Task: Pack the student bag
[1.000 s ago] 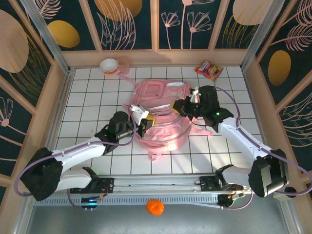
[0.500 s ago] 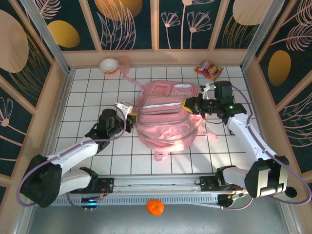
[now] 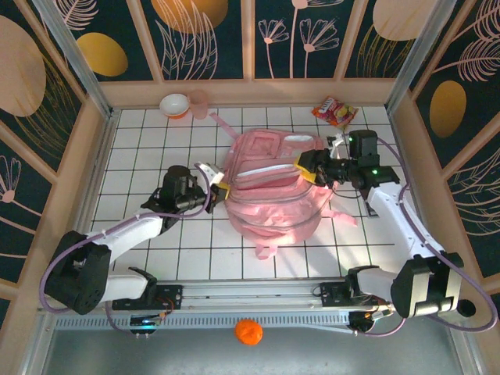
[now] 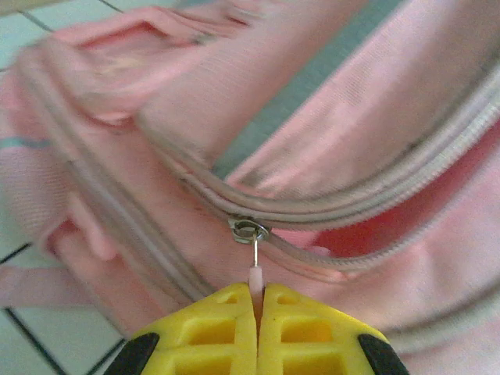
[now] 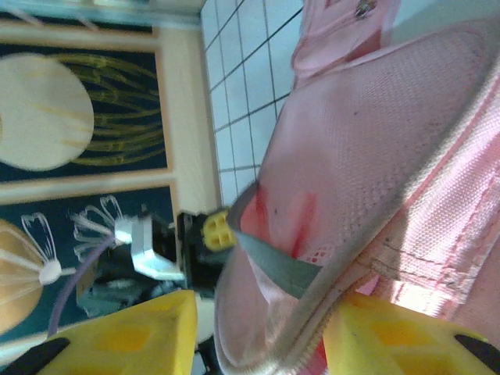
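Bag (image 3: 269,191): lies mid-bench (image 3: 141,156), with its main opening partly unzipped.
Right end effector (image 5: 258,336): jaws are parted and the bag's rim is loose between them; close on the rim to brace it.
Left end effector (image 4: 256,301): pinched shut on the zipper pull (image 4: 255,273); draw along the track, not upward.

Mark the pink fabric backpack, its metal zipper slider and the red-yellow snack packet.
pink fabric backpack (image 3: 273,203), top external view, front panel.
metal zipper slider (image 4: 248,230), left wrist view, slider body.
red-yellow snack packet (image 3: 334,112), top external view, packet centre.
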Action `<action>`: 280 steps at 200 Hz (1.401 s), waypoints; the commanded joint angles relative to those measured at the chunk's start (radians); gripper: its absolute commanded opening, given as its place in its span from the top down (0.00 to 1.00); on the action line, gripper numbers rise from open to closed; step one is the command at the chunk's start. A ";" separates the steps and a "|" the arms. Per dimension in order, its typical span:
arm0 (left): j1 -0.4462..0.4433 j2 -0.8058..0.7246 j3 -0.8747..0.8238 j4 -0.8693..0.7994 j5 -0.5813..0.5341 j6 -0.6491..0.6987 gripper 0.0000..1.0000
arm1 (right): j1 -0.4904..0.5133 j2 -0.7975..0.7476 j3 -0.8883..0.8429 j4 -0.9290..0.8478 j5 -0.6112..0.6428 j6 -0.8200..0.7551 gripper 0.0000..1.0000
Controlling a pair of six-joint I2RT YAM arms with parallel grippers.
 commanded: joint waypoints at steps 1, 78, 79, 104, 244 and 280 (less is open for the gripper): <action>-0.091 -0.010 0.049 -0.067 0.154 0.121 1.00 | 0.042 -0.041 -0.049 0.238 0.035 0.119 0.54; -0.167 -0.033 0.056 0.061 -0.038 -0.019 1.00 | 0.168 -0.001 -0.065 0.290 0.189 0.149 1.00; -0.167 -0.034 0.055 0.061 -0.048 -0.019 1.00 | 0.167 -0.001 -0.064 0.290 0.186 0.146 1.00; -0.134 -0.032 0.045 0.006 -0.176 -0.019 1.00 | 0.136 0.017 -0.013 0.221 0.078 0.075 1.00; -0.078 -0.070 0.155 -0.131 -0.049 0.333 0.38 | 0.136 -0.055 -0.062 0.385 0.157 0.239 1.00; -0.196 -0.043 0.232 -0.105 -0.191 0.402 0.30 | 0.203 -0.055 -0.084 0.460 0.250 0.296 1.00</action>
